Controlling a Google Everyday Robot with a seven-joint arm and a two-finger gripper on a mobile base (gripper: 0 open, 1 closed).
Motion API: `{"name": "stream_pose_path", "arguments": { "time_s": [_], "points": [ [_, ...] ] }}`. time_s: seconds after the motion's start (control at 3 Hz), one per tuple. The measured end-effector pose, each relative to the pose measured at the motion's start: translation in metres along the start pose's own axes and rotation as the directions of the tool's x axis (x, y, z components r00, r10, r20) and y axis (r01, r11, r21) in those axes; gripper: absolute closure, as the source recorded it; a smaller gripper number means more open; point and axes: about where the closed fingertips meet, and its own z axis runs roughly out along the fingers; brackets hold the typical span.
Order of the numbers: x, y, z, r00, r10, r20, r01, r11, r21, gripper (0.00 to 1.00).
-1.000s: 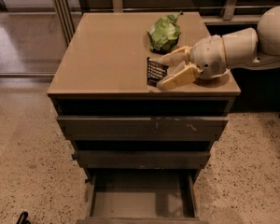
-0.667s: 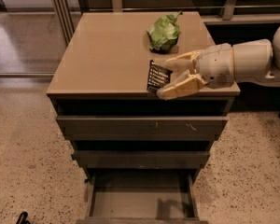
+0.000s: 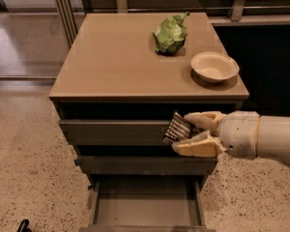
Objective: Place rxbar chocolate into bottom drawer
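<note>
1. While the arm reaches in from the right edge of the view, the gripper [image 3: 182, 133] hangs in front of the cabinet, level with the top drawer's front panel [image 3: 113, 129] and below the counter [image 3: 113, 57] edge.
2. Its two cream fingers are clamped on the rxbar chocolate [image 3: 175, 127], one finger above and one below the right end of the bar.
3. The rxbar chocolate is held in the air, tilted, its dark wrapper with pale lettering facing the camera, just in front of the right part of the top drawer's front.
4. The bottom drawer [image 3: 145, 208] is pulled out beneath the gripper; its bare grey floor shows.
5. The middle drawer [image 3: 145, 165] sits between the two, only slightly forward of the top one.
6. On the counter, a crumpled green bag [image 3: 170, 33] lies near the back, right of centre.
7. A shallow cream bowl [image 3: 214, 66] stands upright near the right front corner, apart from the bag.
</note>
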Motion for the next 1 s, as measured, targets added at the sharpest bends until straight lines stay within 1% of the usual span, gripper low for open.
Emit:
{"name": "stream_pose_path", "arguments": {
  "time_s": [0.33,0.67,1.0],
  "points": [
    [0.0527,-0.0127,0.0048,0.994,0.098,-0.042,-0.098,0.9952,0.012,1.00],
    [0.0526,-0.0126,0.0048,0.994,0.097,-0.042,-0.097,0.9952,0.012,1.00],
    [0.0477,-0.0071,0.0065,0.997,0.063,-0.050,-0.063,0.9980,0.013,1.00]
  ]
}}
